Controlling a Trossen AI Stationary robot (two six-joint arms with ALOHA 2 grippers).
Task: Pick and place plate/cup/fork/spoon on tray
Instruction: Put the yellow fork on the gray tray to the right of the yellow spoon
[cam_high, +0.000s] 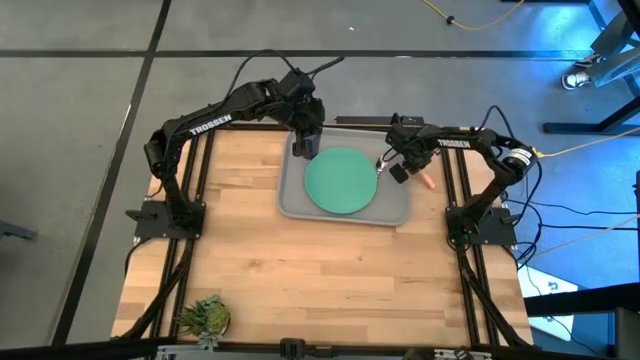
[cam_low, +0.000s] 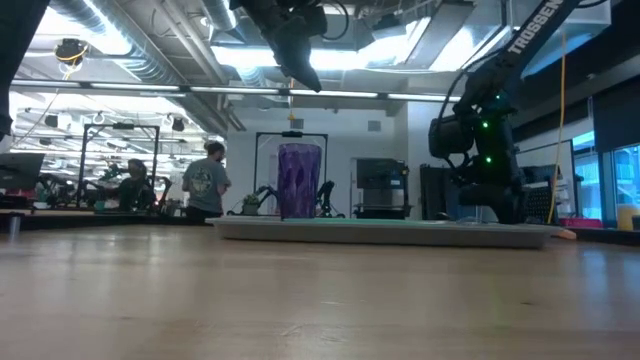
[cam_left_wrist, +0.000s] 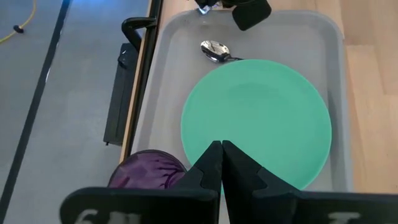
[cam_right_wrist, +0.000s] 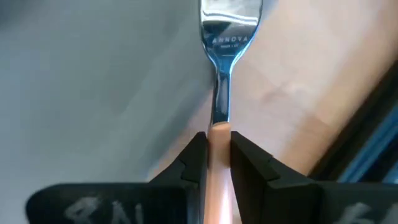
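The grey tray (cam_high: 292, 205) lies at the table's far middle with the mint-green plate (cam_high: 340, 180) flat on it. The spoon's silver bowl (cam_left_wrist: 215, 50) rests on the tray floor beside the plate's rim. The purple cup (cam_low: 298, 180) stands upright in the tray's far left corner. My left gripper (cam_left_wrist: 222, 155) hangs shut above the cup and touches nothing. My right gripper (cam_right_wrist: 218, 152) is at the tray's right rim, shut on the fork (cam_right_wrist: 221, 93). The fork's tines are cut off at the picture's edge. My right gripper pinches the fork's salmon-orange handle (cam_right_wrist: 218, 134) between its two fingers, right where the handle meets the silver neck. The fingers come steeply from above and lie across the handle. The handle's free end (cam_high: 427, 181) sits low over the table, right of the tray; whether it is lifted clear, I cannot tell.
A small green plant (cam_high: 205, 316) stands at the table's near left corner. Bare wood spreads over the near half of the table. People stand in the room far behind the table (cam_low: 207, 180).
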